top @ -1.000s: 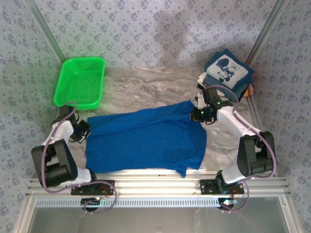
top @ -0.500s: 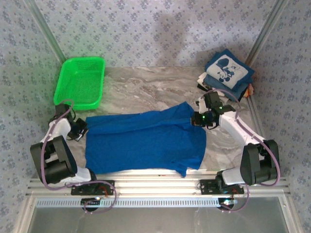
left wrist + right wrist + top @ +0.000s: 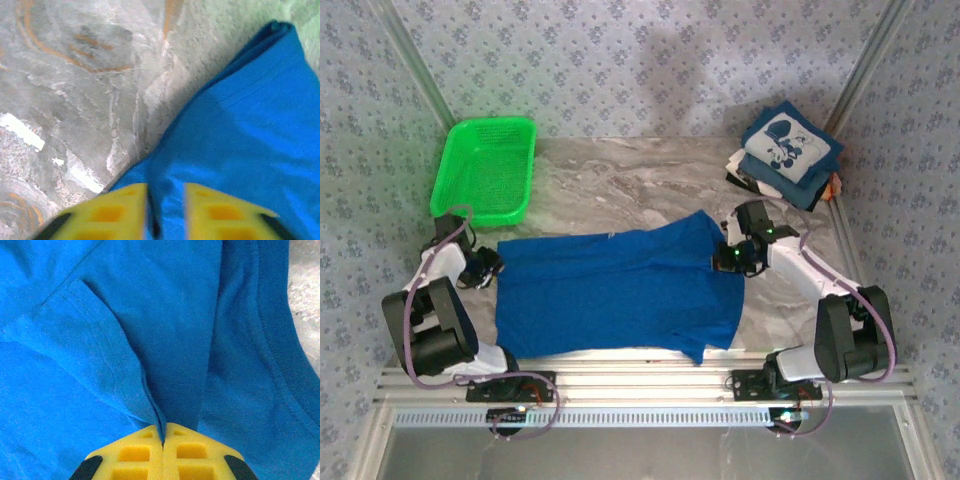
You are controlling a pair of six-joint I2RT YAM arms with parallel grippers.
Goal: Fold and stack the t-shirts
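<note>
A royal-blue t-shirt (image 3: 620, 290) lies spread across the middle of the marble table, plain side up. My left gripper (image 3: 490, 265) sits low at its left edge. In the left wrist view its yellow fingers (image 3: 120, 210) stand apart, with a loose ridge of the blue t-shirt (image 3: 250, 125) in the gap of the left gripper (image 3: 166, 187). My right gripper (image 3: 725, 255) is at the shirt's right upper corner. It (image 3: 163, 432) is shut on a pinched fold of the blue t-shirt (image 3: 125, 315). A navy t-shirt with white cartoon print (image 3: 790, 150) tops a folded stack at the back right.
A green mesh basket (image 3: 485, 170) stands at the back left, just beyond the left arm. Bare marble table (image 3: 640, 185) stretches behind the shirt, and table surface (image 3: 75, 100) lies left of the shirt's edge. The folded stack sits close behind the right arm.
The left gripper's jaws have parted, loosening their hold on the shirt's left edge. The right gripper has shifted slightly towards the near side with its fold still pinched.
</note>
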